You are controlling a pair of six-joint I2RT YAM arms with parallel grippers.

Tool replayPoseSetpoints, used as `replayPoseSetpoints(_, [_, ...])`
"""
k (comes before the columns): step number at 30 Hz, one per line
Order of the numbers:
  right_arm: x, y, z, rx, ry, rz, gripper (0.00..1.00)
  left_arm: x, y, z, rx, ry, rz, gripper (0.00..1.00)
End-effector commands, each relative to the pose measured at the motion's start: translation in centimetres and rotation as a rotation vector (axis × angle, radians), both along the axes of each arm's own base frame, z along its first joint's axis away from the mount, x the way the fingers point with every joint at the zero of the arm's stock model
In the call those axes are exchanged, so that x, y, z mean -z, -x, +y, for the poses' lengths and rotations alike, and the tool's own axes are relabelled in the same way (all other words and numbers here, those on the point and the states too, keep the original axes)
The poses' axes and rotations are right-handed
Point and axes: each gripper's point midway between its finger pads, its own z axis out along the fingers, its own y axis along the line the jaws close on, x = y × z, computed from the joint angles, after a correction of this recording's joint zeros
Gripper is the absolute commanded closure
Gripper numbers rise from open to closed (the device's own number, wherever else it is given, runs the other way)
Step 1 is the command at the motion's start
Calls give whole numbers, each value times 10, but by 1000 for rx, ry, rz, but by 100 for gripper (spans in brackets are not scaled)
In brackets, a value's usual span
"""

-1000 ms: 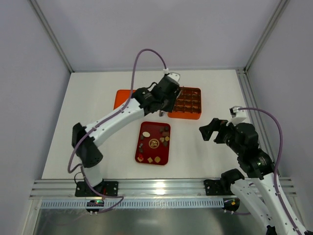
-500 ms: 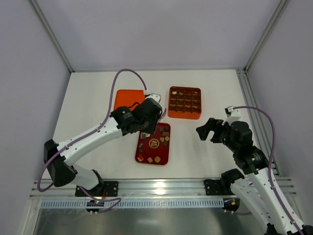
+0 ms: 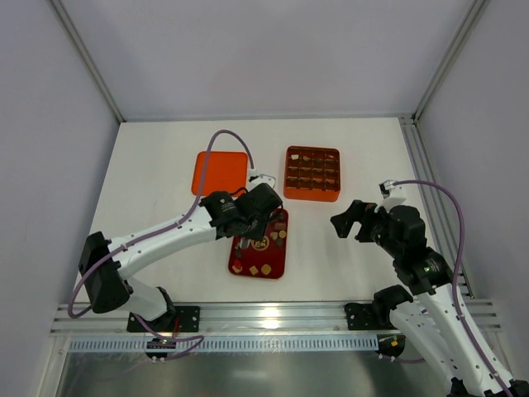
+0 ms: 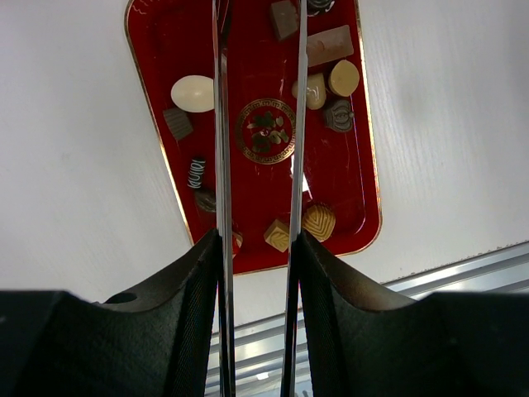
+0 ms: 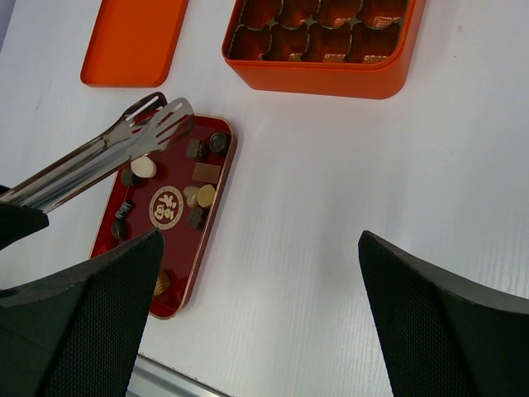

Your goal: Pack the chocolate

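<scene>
Several chocolate pieces [image 4: 193, 93], dark, tan and cream, lie scattered on the dark red tray [image 4: 347, 174] in the middle of the table [image 3: 259, 270]. My left gripper [image 3: 258, 212] hovers over the tray's far end, shut on metal tongs [image 4: 220, 165]. The tong tips [image 5: 157, 124] hang slightly apart just above the tray's upper left corner with nothing between them. The orange box [image 3: 312, 174] with its grid of cells stands behind the tray, with small pieces in some cells. My right gripper [image 3: 351, 219] stands open and empty over bare table to the right of the tray.
The orange lid [image 3: 221, 172] lies flat to the left of the box [image 5: 318, 74], behind my left arm. The aluminium rail [image 3: 273, 314] runs along the near edge. White walls and frame posts close in the table on three sides.
My left arm has drawn back from the orange box's left edge and now holds the tongs over the red tray. My right gripper has barely shifted.
</scene>
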Motion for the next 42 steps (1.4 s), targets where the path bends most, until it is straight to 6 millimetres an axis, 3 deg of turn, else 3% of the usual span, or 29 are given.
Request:
replayPoseSetpoints(1, [-11, -3, 1, 3, -20, -44, 0, 1, -5, -3, -33, 9, -27, 59])
replayPoseSetpoints(20, [-12, -4, 1, 3, -14, -48, 0, 28, 9, -9, -3, -37, 30, 61])
replayPoseSetpoints(29, [-12, -5, 1, 3, -13, -47, 0, 27, 10, -11, 7, -50, 27, 82])
replayPoseSetpoints(35, [-14, -6, 1, 1, -14, -50, 0, -10, 2, -16, 21, -13, -35, 84])
replayPoseSetpoints(39, [-17, -6, 0, 4, -12, -57, 0, -48, -12, -32, 42, 44, -109, 84])
replayPoseSetpoints(42, [-19, -5, -1, 9, -8, -59, 0, -62, -27, -50, 60, 61, -144, 84])
